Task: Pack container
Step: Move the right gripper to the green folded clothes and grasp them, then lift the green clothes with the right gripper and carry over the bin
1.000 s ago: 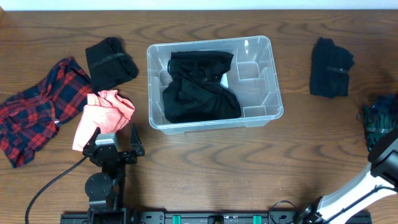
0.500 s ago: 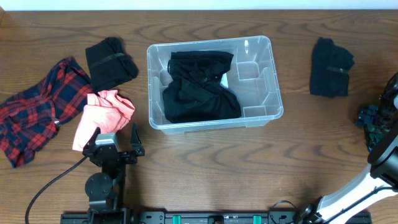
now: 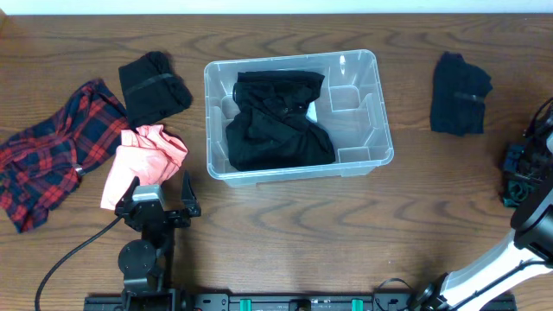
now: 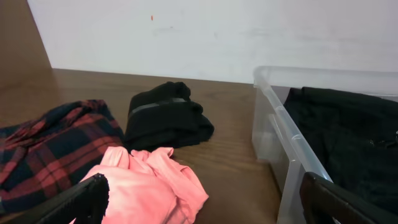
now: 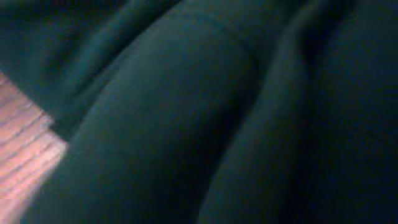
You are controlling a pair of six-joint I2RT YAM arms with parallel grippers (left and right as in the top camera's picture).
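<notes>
Over on the left, the left gripper (image 3: 160,186) is parked in the air near the front edge of the worktop (image 3: 285,233), jaws spread wide and holding nothing, its fingers either side of the near end of a crumpled pink garment (image 3: 143,155). Beside the pink one, further left, sprawls a red and navy plaid shirt (image 3: 52,160), and just behind them sits a folded black garment (image 3: 153,86) with a thin band across it.

Centre stage, the container (image 3: 298,171) stands upright on the worktop, the clear tub a little toward the back and close beside the left gripper. A bundled black garment (image 3: 276,125) fills its left and middle part, while the right side by the moulded steps shows bare plastic. From the left wrist view, the tub's near corner rises on the right, black cloth visible through the wall.

Out on the right, another folded black garment (image 3: 460,93) lies by itself. At the far right edge the right gripper (image 3: 524,160) is down on a dark green cloth (image 5: 186,124); that cloth fills its wrist camera, blurred and very close, with a sliver of wood at the left. Fingers are hidden there, so whether that gripper has closed on the cloth I cannot tell
</notes>
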